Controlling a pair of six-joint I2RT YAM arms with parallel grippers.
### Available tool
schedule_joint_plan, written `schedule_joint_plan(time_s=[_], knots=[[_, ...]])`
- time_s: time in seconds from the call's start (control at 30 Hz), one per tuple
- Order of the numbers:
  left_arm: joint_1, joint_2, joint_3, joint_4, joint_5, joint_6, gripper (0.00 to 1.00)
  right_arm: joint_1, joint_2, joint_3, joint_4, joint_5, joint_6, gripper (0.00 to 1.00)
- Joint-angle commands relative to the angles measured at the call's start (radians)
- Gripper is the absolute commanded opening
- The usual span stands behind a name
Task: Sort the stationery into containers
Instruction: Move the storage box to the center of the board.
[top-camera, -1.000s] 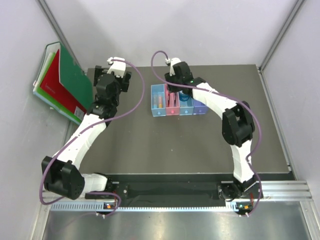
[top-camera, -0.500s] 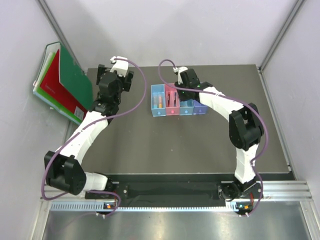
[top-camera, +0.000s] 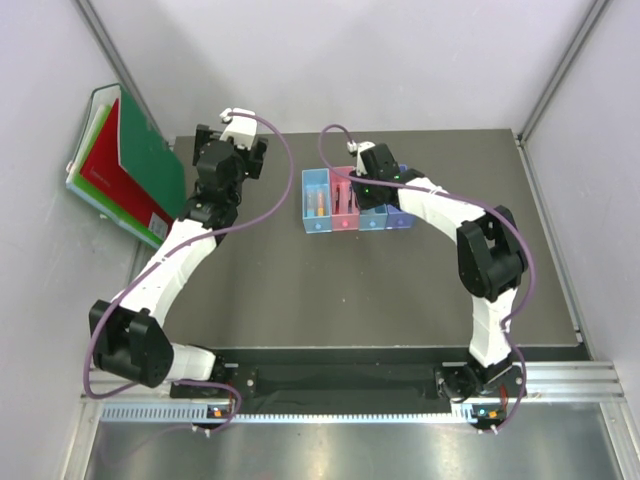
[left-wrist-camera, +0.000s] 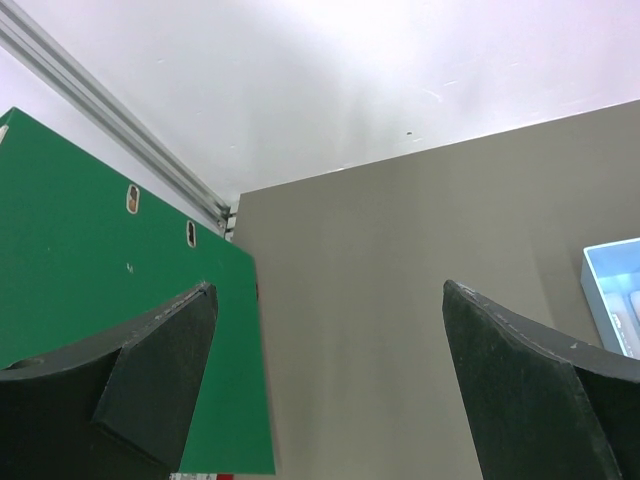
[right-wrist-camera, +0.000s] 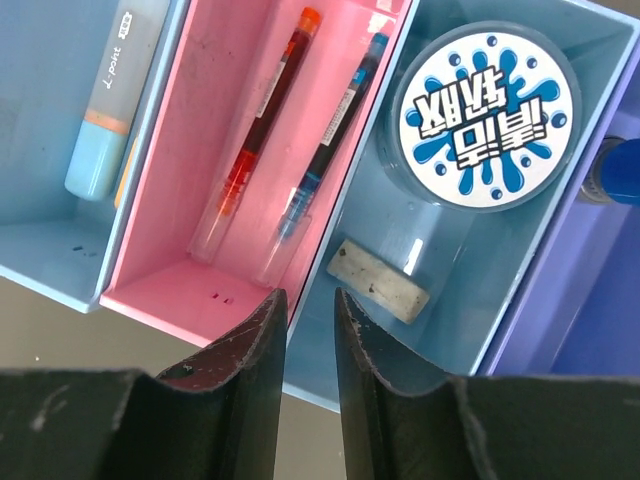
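Okay, dark bench (top-camera: 330, 290) is the biggest thing here. A green folder (top-camera: 140, 150) and a red folder (top-camera: 105, 175) lean on the wall off its far-left corner.

The left arm reaches toward that corner. The left gripper (left-wrist-camera: 328, 300) is spread wide and released, with nothing between the fingers. Bare bench and the green folder's edge are below it.

The right arm curls in from the right edge. The right gripper (right-wrist-camera: 308, 300) is clenched to a thin slit and grasps nothing. It hangs above the wall between the pink and blue bins.

A row of four joined bins (top-camera: 357, 200) sits near the middle of the far edge.
- **Light-blue bin (right-wrist-camera: 60, 150):** the light-blue stick (right-wrist-camera: 105, 110) lies lengthwise, with an orange sliver just beside it that is too hidden to name.
- **Pink bin (right-wrist-camera: 190, 170):** the red-black pen (right-wrist-camera: 262, 125) and blue pen (right-wrist-camera: 325, 150) lie side by side.
- **Blue bin (right-wrist-camera: 470, 270):** the round blue tin (right-wrist-camera: 488, 115) is at one end and the beige eraser (right-wrist-camera: 378, 280) lies flat near the other.
- **Violet bin (right-wrist-camera: 570, 290):** the blue bottle (right-wrist-camera: 620, 170) is mostly cut off at the frame edge.
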Motion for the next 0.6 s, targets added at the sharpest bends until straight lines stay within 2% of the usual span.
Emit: schedule_joint_plan(time_s=[0.0, 0.33, 0.57], knots=[[0.000, 0.022, 0.049, 0.030, 0.004, -0.008, 0.99, 0.002, 0.007, 0.029, 0.018, -0.017, 0.020, 0.26], [0.000, 0.068, 0.072, 0.050, 0.009, 0.014, 0.99, 0.009, 0.047, 0.023, 0.006, -0.056, 0.059, 0.25], [0.000, 0.100, 0.098, 0.047, 0.046, 0.046, 0.99, 0.013, 0.009, -0.082, -0.020, -0.052, 0.175, 0.21]])
